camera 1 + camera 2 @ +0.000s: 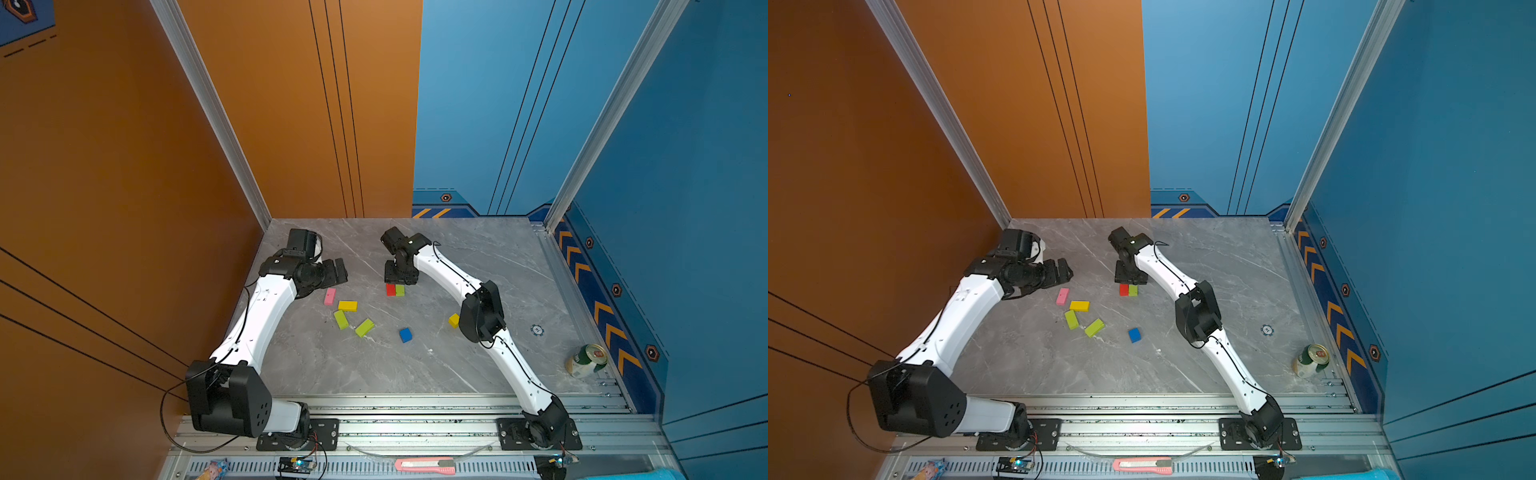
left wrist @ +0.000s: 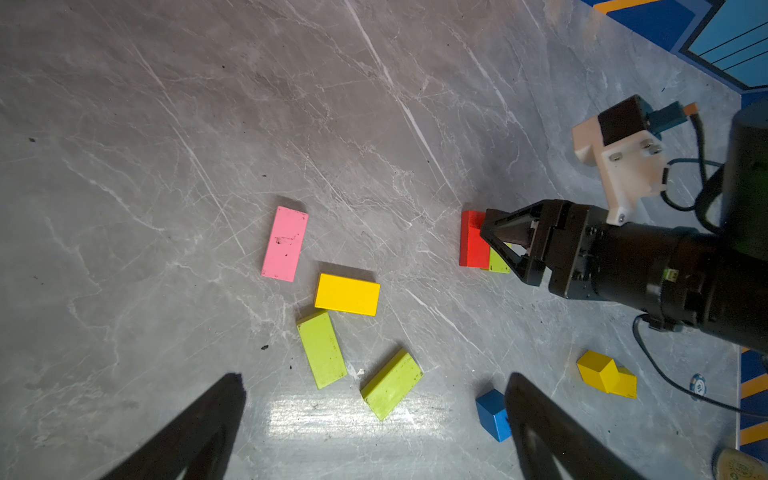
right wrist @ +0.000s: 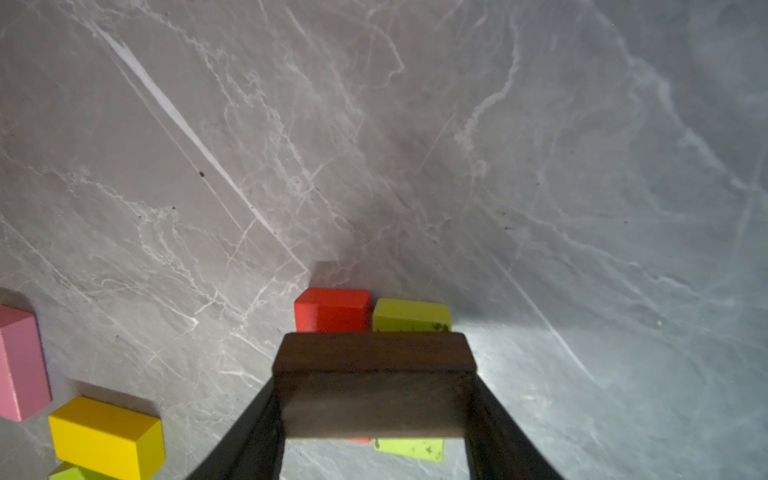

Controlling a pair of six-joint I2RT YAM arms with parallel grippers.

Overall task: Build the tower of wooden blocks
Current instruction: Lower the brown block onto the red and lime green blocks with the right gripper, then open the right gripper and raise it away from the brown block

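On the grey marble-look table, the right gripper clamps a brown block crosswise over a red block and a lime block lying side by side.
Whether the brown block rests on the pair or hangs just above it cannot be told. To their left, the left gripper hovers empty, jaws spread wide, just beyond a pink bar. A yellow bar, two lime bars, a blue cube and a yellow piece lie loose nearer the arms' bases.
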